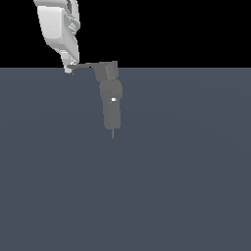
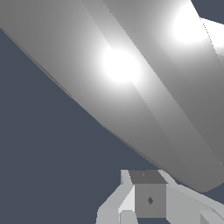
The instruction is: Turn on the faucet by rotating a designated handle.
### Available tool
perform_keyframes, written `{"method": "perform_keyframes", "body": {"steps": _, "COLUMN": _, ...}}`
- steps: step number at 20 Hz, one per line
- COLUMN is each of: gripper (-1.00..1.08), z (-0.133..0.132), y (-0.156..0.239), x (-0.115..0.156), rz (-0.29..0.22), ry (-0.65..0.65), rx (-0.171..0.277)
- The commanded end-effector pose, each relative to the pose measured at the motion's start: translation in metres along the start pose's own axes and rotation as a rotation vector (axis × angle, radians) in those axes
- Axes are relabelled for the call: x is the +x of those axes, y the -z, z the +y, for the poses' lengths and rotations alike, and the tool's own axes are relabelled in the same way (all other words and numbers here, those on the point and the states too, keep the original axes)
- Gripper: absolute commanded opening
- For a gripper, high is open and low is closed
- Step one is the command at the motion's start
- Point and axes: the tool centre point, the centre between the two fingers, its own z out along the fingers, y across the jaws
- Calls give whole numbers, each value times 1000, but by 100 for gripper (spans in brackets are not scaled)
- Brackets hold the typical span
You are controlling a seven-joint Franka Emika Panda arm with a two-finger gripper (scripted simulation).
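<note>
The grey faucet (image 1: pixel 111 100) stands on the dark floor in the exterior view, with an upright rounded body carrying a tiny white dot and an angular top block. Its thin grey handle (image 1: pixel 87 65) projects from the top block toward the exterior view's left. My white gripper (image 1: pixel 69 69) hangs from above at the handle's pointed tip and touches it; whether the fingers are open or shut does not show. In the wrist view the handle (image 2: pixel 131 87) fills the picture as a broad shiny grey bar, very close, with one fingertip (image 2: pixel 148 199) beside its end.
The flat dark blue-grey floor (image 1: pixel 171 186) spreads around the faucet. A thin grey spike (image 1: pixel 112 133) sticks down from the faucet body's lower end. No other objects show.
</note>
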Motion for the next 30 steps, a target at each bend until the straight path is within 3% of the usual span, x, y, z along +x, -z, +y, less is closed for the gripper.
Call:
{"method": "perform_keyframes", "body": {"steps": 1, "gripper": -100, "z": 8, "y": 1, "x": 11, "rz": 1, "ry": -8, "rx": -1}}
{"method": "perform_keyframes", "body": {"steps": 23, "gripper": -100, "z": 70, "y": 4, "x": 63, "rz": -1, "ry": -5, "rx": 1}}
{"method": "perform_keyframes", "body": {"steps": 25, "gripper": -100, "z": 68, "y": -1, "x": 53, "rz": 1, "ry": 8, "rx": -7}}
{"method": "perform_keyframes", "body": {"steps": 30, "gripper": -100, "z": 70, "y": 1, "x": 89, "rz": 0, "ry": 4, "rx": -4}}
